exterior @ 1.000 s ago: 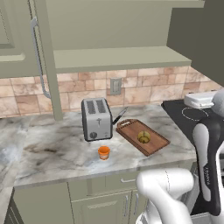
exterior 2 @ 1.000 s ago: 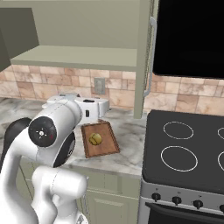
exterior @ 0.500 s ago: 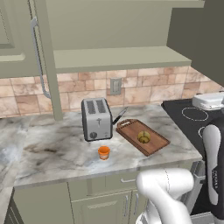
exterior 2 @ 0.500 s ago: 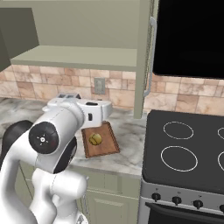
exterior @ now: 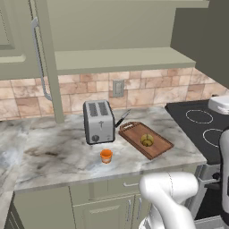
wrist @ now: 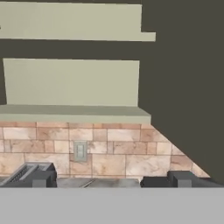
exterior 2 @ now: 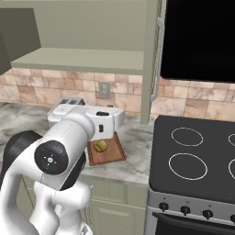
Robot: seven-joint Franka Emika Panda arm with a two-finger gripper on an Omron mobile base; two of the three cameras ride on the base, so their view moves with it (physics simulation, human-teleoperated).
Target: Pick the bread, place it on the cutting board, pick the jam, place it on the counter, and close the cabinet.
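Gripper (wrist: 109, 181) seen in the hand view as two dark finger tips (wrist: 33, 178) standing well apart at the bottom edge, wide open, nothing between them and nothing touched. Beyond the tips, facing the open cabinet (wrist: 72, 83): pale olive shelf, tiled backsplash (wrist: 113, 153) with a wall outlet (wrist: 80, 151) below it.

From the left base view: bread (exterior: 146, 140) resting on the cutting board (exterior: 156, 150), roughly mid-board. Cutting board lying flat on the counter (exterior: 58, 154), angled, just right of the silver toaster (exterior: 98, 120). A dark-handled knife (exterior: 122, 118) lying between toaster and board. Jam (exterior: 106, 155) standing upright on the counter in front of the toaster, near but apart from it, clear of the board. Left cabinet door (exterior: 18, 40) swung open, long silver bar handle (exterior: 39, 62) showing along its edge. Black stove top (exterior: 201, 127) at the right.

From the right base view: bread (exterior 2: 100, 146) again on the cutting board (exterior 2: 112, 156), partly behind the white arm; right cabinet door (exterior 2: 151, 59) also standing open, edge-on.
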